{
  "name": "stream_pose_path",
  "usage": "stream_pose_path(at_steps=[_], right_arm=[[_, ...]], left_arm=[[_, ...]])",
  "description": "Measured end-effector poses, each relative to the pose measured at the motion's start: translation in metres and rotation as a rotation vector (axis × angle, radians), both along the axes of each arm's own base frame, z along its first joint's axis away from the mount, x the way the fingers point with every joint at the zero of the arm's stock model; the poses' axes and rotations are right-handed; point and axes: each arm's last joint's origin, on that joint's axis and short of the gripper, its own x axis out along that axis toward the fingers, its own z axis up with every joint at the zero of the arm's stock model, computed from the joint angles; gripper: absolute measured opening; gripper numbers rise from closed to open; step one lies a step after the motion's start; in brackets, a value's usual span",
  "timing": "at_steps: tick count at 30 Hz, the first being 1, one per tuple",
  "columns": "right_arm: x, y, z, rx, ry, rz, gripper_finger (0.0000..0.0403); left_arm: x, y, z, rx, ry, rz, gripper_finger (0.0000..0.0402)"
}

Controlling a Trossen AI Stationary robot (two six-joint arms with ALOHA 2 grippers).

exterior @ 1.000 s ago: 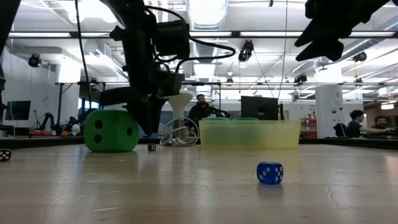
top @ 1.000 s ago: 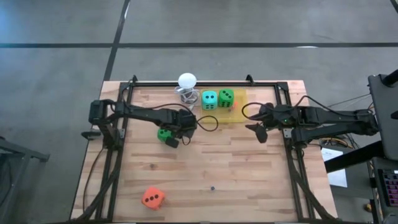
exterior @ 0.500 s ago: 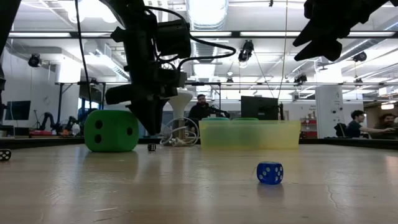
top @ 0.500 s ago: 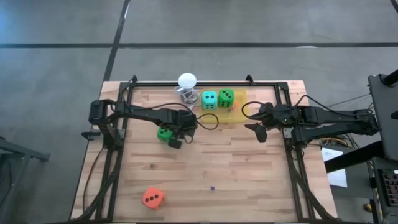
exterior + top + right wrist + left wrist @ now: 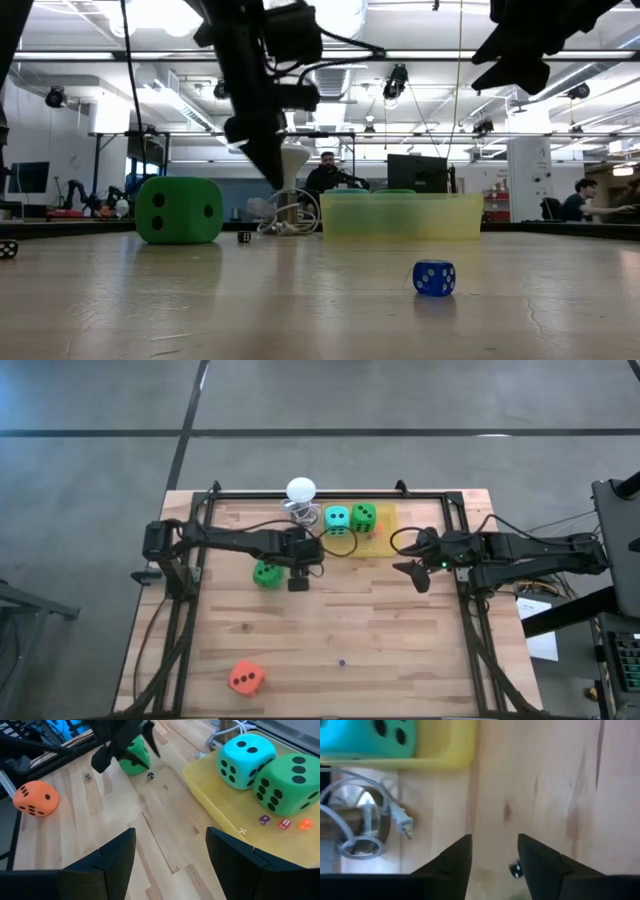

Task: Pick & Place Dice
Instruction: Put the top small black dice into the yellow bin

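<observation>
One bright green die (image 5: pixel 266 573) rests on the bare wood, also in the low view (image 5: pixel 180 210). My left gripper (image 5: pixel 298 581) hangs just to its right, above the table, fingers pointing down with a narrow gap and nothing between them (image 5: pixel 495 856). A teal die (image 5: pixel 337 520) and the second green die (image 5: pixel 363 517) sit in a yellow tray (image 5: pixel 384 546). The orange-red die (image 5: pixel 245 677) lies near the table's near-left corner. My right gripper (image 5: pixel 414 573) waits open right of the tray, above the table (image 5: pixel 170 870).
A white ball on a wire stand (image 5: pixel 300 490) with a loose plug (image 5: pixel 403 823) stands left of the tray. Tiny dice lie about: a blue one (image 5: pixel 434 278), a black one (image 5: pixel 516 869), several in the tray (image 5: pixel 284 824). People sit beyond the far edge.
My left gripper has risen and moved toward the table's right, away from the green die, and has turned about its wrist. The green die has stayed where it was on the wood. My right arm has kept still.
</observation>
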Motion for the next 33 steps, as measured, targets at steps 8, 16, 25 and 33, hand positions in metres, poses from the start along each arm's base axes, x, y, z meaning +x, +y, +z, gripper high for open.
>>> stream_pose_path(at_steps=[8,16,25,33], right_arm=[[0.0,0.004,0.0,0.004,0.001,0.031,0.0235],[0.0,0.008,0.0,0.0,0.001,0.051,0.0235],[0.0,0.008,0.0,-0.001,0.001,0.05,0.0235],[0.0,0.008,0.0,0.001,0.0,0.05,0.0231]], left_arm=[[-0.003,0.0,0.002,-0.029,0.042,0.011,0.0236],[-0.012,-0.002,-0.014,-0.035,0.134,-0.135,0.0302],[-0.021,-0.005,-0.034,-0.014,0.175,-0.273,0.0298],[-0.023,-0.006,-0.042,-0.043,0.163,-0.352,0.0292]])
